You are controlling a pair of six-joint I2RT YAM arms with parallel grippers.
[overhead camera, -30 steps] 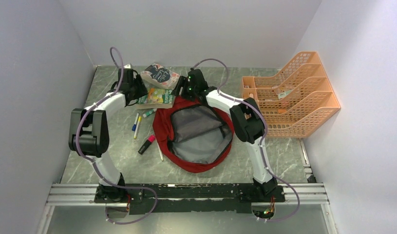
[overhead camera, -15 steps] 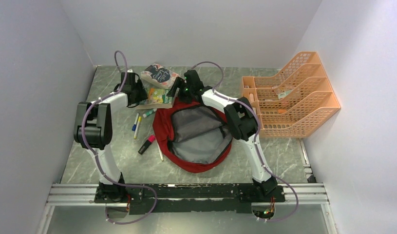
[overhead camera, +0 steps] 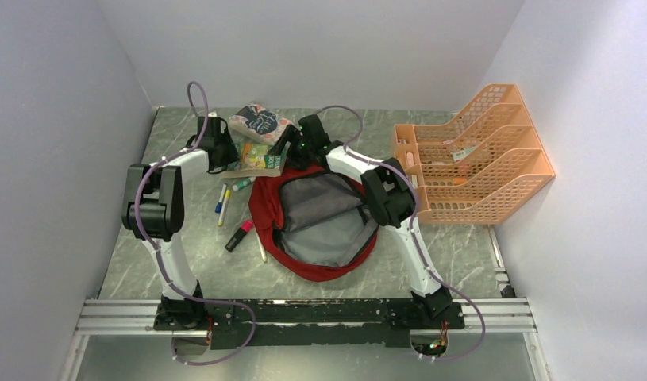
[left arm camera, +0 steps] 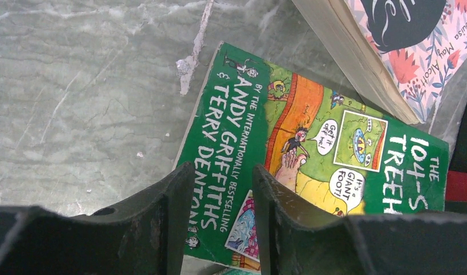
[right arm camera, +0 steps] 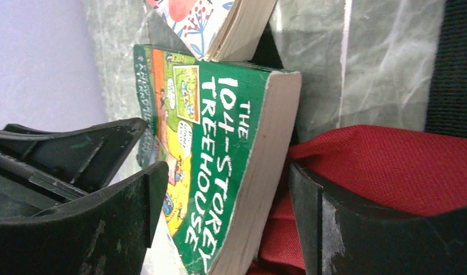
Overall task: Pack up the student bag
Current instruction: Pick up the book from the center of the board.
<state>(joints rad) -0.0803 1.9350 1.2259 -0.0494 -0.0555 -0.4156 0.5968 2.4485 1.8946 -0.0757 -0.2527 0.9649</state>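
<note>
The student bag (overhead camera: 264, 213), dark red with its grey lining showing, lies unzipped mid-table. At its far rim lies a green paperback (overhead camera: 256, 156), partly under a floral book (overhead camera: 260, 121). My left gripper (overhead camera: 225, 153) hangs over the green paperback's (left arm camera: 311, 143) author-name end. The left gripper (left arm camera: 219, 172) is open, with only the cover showing in the gap between its fingers. My right gripper (right arm camera: 225, 172) is open and straddles the green paperback's (right arm camera: 219, 160) page edge. One finger is over the cover, the other by the student bag's red fabric (right arm camera: 391, 166), with a gap on both sides.
An orange mesh file organizer (overhead camera: 471, 151) stands at the right against the wall. Several pens and markers (overhead camera: 225, 198), a pink highlighter (overhead camera: 240, 234) and a pen (overhead camera: 262, 250) lie left of the bag. Walls close in the table at the left, back and right.
Both grippers have closed in on the green paperback, the left from its left and the right from the bag side. The left jaws narrowed a little and the right jaws widened.
</note>
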